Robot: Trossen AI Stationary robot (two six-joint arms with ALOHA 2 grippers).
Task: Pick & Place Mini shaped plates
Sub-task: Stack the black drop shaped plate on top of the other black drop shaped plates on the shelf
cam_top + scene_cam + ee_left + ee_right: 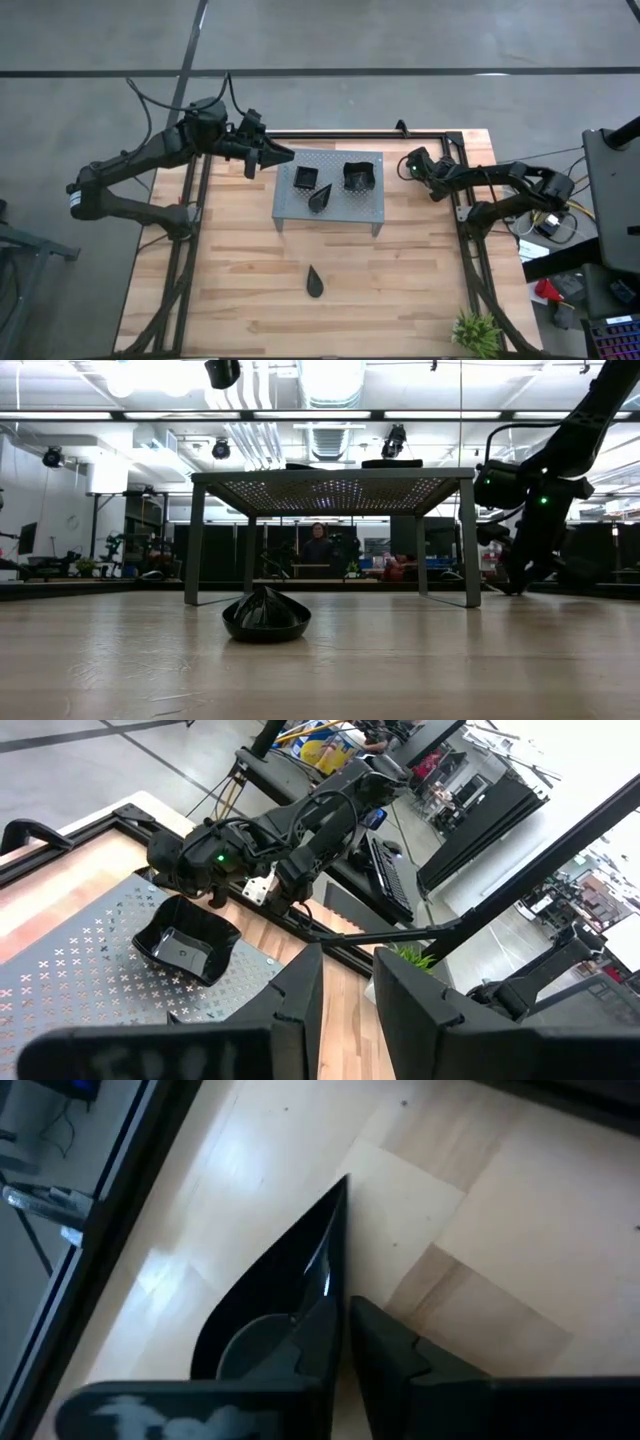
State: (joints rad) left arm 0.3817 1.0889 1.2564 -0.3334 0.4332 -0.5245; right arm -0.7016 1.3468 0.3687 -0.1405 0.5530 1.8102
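Three mini shaped plates sit on top of the grey perforated rack (330, 188): a square dish (305, 178) toward its left, a second square dish (358, 176) toward its right, and a teardrop dish (320, 198) between them near the front edge, its long axis slanted with the tip toward the rack's back right; a fourth plate, a teardrop dish (314, 282), lies on the bare wooden table (400, 290) well in front of the rack, its tip pointing away from the front edge and its long axis running front to back; in the low view it (265, 618) rests flat with the rack standing behind it.

The left gripper (285, 155) hovers just off the rack's back left corner, fingers a narrow gap apart and holding nothing; its wrist view looks past those fingers (300, 1005) at the right-hand square dish (187, 941); the right gripper (408, 165) hangs just beside the rack's right edge, close to that dish, its fingers (390, 1355) nearly closed with only a slim gap and the rim of another teardrop dish between them.

A small green plant (476, 333) stands at the table's front right corner, well apart from the plates.
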